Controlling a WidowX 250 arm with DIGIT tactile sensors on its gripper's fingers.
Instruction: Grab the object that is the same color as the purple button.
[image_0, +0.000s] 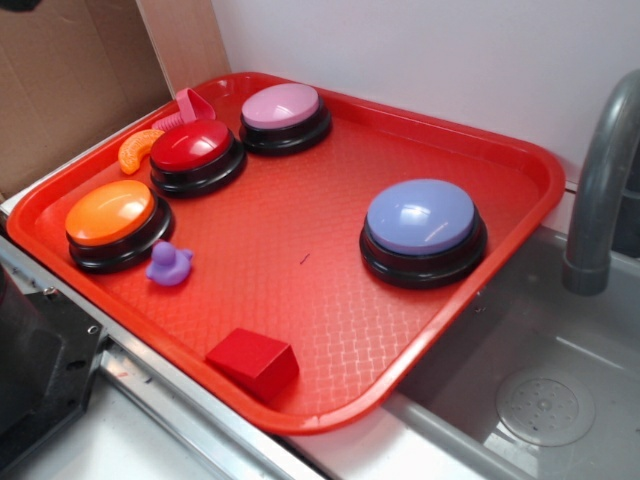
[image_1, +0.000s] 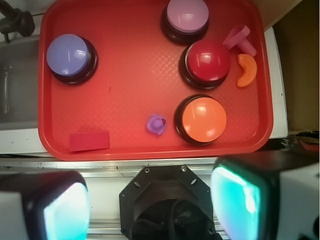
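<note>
A small violet-purple toy duck (image_0: 168, 265) stands on the red tray (image_0: 300, 300), just right of the orange button (image_0: 110, 212). In the wrist view the duck (image_1: 156, 124) sits left of the orange button (image_1: 202, 119). The purple button (image_0: 421, 218) is on the tray's right side, far from the duck, and shows as the purple button (image_1: 70, 54) at the upper left from above. My gripper (image_1: 150, 200) is high above the tray's near edge, well short of the duck. It is open, with nothing between its wide-apart fingers (image_1: 235, 197). The exterior view does not show the gripper.
A red button (image_0: 197, 148) and a pale pink button (image_0: 283, 105) stand at the back. An orange slice toy (image_0: 137, 150) and a pink toy (image_0: 192, 105) lie beside the red button. A red block (image_0: 253, 362) sits near the front rim. A sink (image_0: 540, 400) with a grey faucet (image_0: 600, 180) lies to the right.
</note>
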